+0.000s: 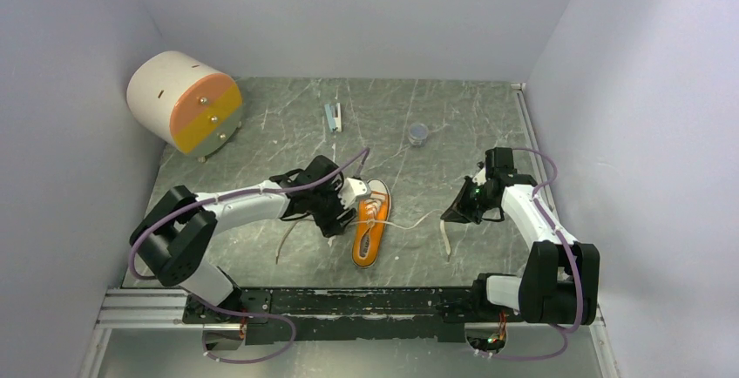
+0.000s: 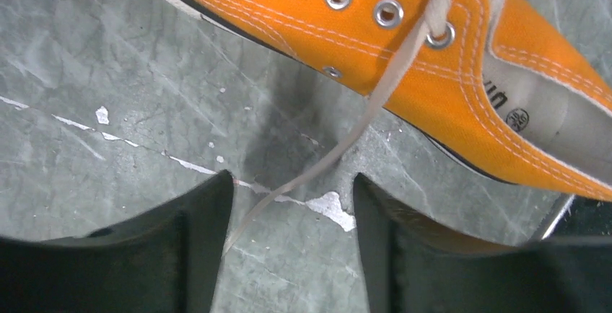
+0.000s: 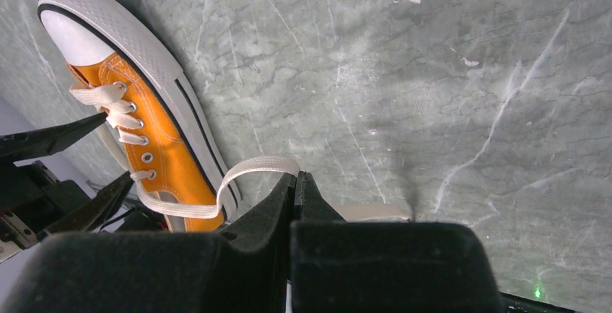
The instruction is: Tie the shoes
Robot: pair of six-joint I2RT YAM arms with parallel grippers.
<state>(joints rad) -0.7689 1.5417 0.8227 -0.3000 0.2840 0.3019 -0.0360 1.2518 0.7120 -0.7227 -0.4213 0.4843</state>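
Overhead view: we saw the sneaker (image 1: 370,221) lying at the centre of the frame on the grey marbled table (image 1: 261,134), between the two arms.
Left wrist view only: it showed the left gripper (image 2: 289,205) spread wide just beside the shoe's orange side. A loose lace (image 2: 375,104) ran down from the top eyelet and between the fingers (image 2: 209,212), and nothing clamped it.
Right wrist view only: it showed the right gripper (image 3: 296,179) pressed together on the pinched lace (image 3: 252,165), which looped slack from the shoe to the fingertips.
Overhead, right of centre: the right gripper (image 1: 455,212) stood apart from the shoe, but its jaws were too small there for us to judge.
Sneaker's look: orange canvas, white stitching, metal eyelets, a white sole with a dark stripe, and a white toe cap at the upper left of the right wrist frame.
Surroundings: we noted a white drum (image 1: 183,99) with an orange and yellow face at the upper left. A small blue-and-white object (image 1: 334,117) and a small round grey object (image 1: 418,134) lay in the upper middle, well apart from the shoe.
In the way: the left gripper (image 1: 340,208) hid part of the shoe's left side from overhead.
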